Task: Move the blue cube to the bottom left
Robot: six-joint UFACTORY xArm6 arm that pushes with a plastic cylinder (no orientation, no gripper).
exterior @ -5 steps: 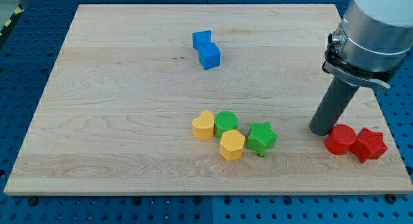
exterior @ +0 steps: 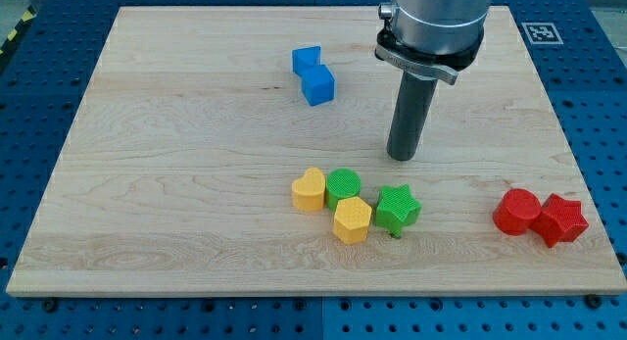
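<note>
My tip [exterior: 403, 157] sits on the bare wooden board [exterior: 176, 183], pincerless and holding nothing, right of and below the small blue plastic cube [exterior: 318, 86] near the top centre, so best swing round above-right of it and push diagonally down-left.

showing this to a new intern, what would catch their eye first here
The big grey arm with its dark rod dominates: my tip rests on the wooden board right of centre, apart from every block. Next, the blue cube touching another blue block near the view's top, and a yellow-green cluster below the tip.
</note>
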